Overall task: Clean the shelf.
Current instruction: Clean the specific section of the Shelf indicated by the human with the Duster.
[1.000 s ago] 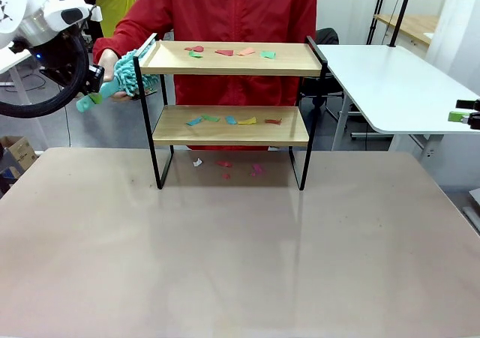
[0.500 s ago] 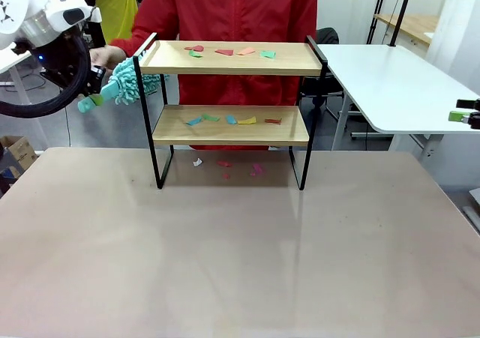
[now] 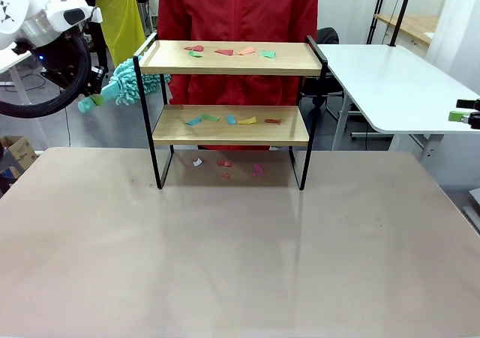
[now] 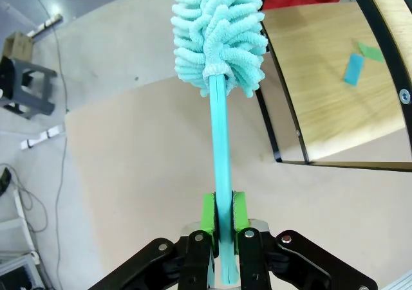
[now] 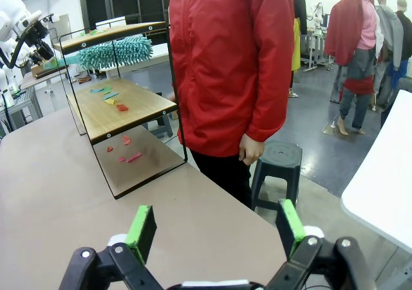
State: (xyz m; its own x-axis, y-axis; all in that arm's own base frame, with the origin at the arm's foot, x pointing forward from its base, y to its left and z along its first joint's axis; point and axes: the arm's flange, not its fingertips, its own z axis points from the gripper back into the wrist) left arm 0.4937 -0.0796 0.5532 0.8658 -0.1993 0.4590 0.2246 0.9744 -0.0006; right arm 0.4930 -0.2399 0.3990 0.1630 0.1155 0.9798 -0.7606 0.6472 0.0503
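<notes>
The table [image 3: 240, 263] fills the lower frame, with the shelf [image 3: 225, 133] upper centre. At upper left, the duster [image 3: 131, 79] sits clenched in my left pincer [image 4: 223, 206]; my right pincer [image 5: 217, 229] hangs released. I judge a hard sweep could snag the rail, tip the shelf, or scatter the paper scraps [image 3: 225, 52].

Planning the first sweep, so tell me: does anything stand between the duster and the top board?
Only the left rail and post of the shelf: the duster, held in the left gripper, hangs just outside them.
</notes>
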